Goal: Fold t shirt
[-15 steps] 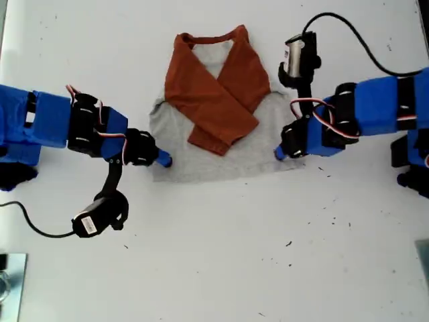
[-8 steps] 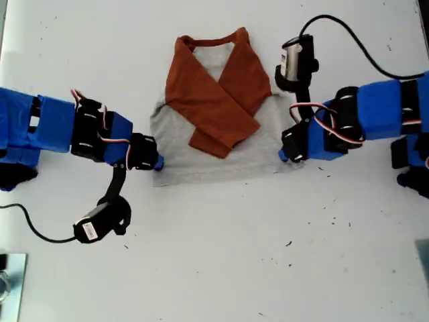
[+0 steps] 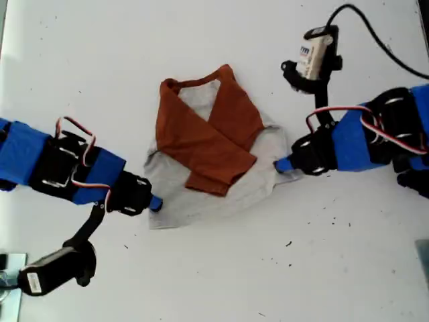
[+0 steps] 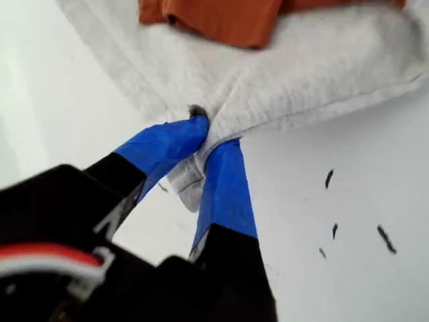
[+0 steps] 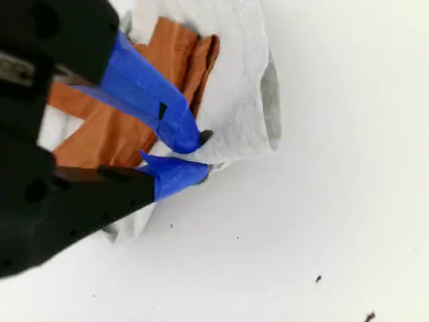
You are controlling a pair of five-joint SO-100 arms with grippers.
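Firmly, my first hand (image 3: 281, 164) and my second hand (image 3: 155, 202) pinch the t shirt (image 3: 201, 144) on a dark-flecked white table (image 3: 221, 282).

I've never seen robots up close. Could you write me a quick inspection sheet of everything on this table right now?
Surface: white table, bare apart from the shirt.
Job's things: t shirt, sleeves crossed over the grey body, lower edge bunched and lifted.
Clutter: small dark specks on the table.
Grippers: my first gripper pinches the grey hem; my second gripper pinches grey fabric too.
Cables: black cable at the exterior view's upper right; red and white wires on an arm.
Surroundings: metallic object at the exterior view's lower left, unclear.
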